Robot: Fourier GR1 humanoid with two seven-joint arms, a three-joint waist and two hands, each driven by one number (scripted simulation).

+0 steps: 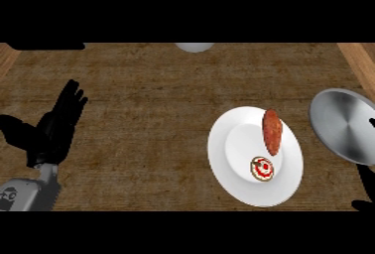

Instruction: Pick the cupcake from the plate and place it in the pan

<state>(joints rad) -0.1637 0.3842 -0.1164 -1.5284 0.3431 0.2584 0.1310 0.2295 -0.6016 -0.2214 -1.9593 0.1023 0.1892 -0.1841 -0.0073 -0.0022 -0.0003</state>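
Cupcake point(263, 168) on white plate point(242, 188), pan point(341, 124) just right; left hand point(57, 124) resting, fingers straight; right hand point(364, 204) barely visible, state unclear

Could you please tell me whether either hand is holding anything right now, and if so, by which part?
Nothing is held. The left hand rests open, fingers up; only black fingertips of the right hand show. The small frosted cupcake sits untouched on the round white plate.

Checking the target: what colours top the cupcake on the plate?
White topping with red and dark marks on the cupcake, clearest in the head view.
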